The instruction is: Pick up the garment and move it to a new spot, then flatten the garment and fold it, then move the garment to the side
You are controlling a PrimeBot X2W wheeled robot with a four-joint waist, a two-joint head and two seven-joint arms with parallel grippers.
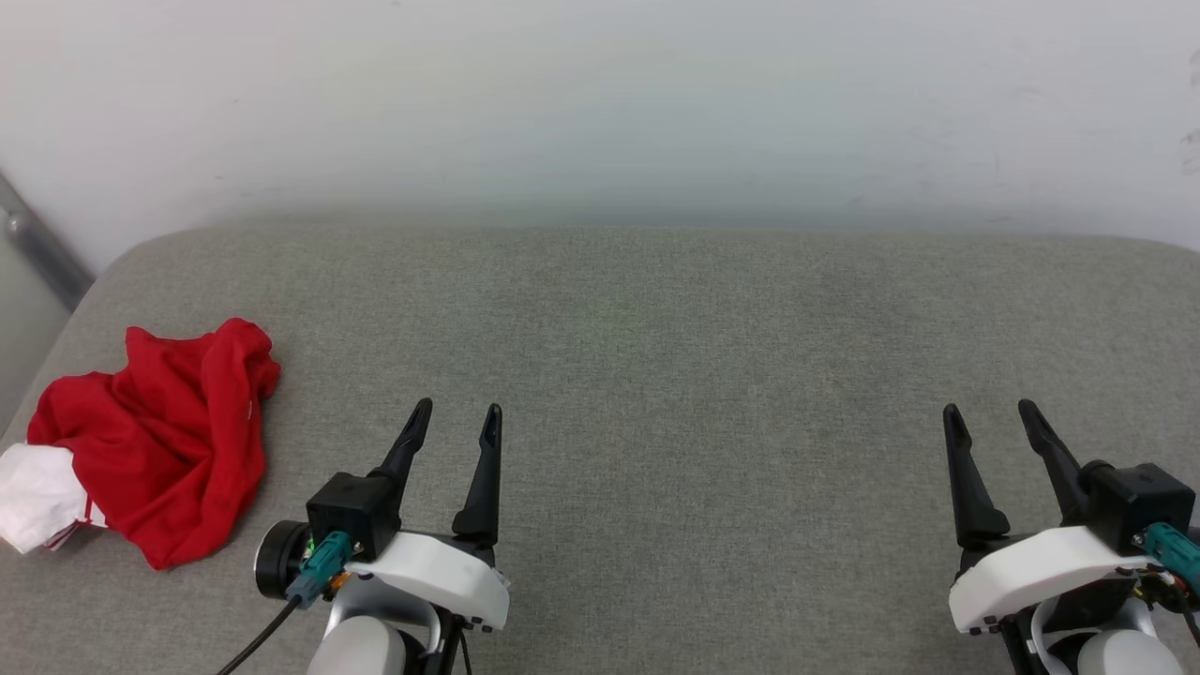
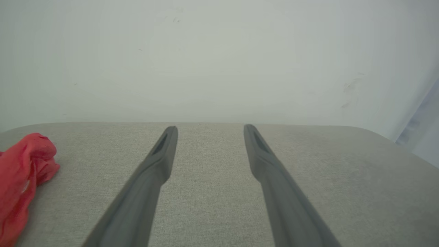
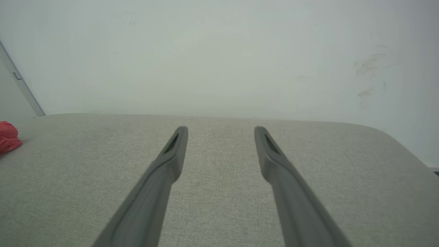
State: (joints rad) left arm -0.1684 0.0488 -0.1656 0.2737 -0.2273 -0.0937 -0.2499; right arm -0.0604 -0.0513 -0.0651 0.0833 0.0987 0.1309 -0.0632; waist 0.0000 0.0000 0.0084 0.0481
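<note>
The garment (image 1: 159,441) lies crumpled in a red heap at the far left of the grey padded surface (image 1: 656,375), with a white sleeve panel at its lower left end. My left gripper (image 1: 459,410) hovers open to the right of the heap, apart from it, with nothing between its fingers. My right gripper (image 1: 992,406) stands open far to the right, also empty. In the left wrist view the garment (image 2: 20,178) shows at the left edge, beside the open left gripper (image 2: 210,127). The right wrist view catches a bit of the garment (image 3: 7,139) far left of the right gripper (image 3: 221,128).
A pale wall (image 1: 600,103) rises directly behind the grey surface. A grey metal strip (image 1: 42,248) runs down the wall at the back left corner. The surface's rounded left edge passes close to the garment.
</note>
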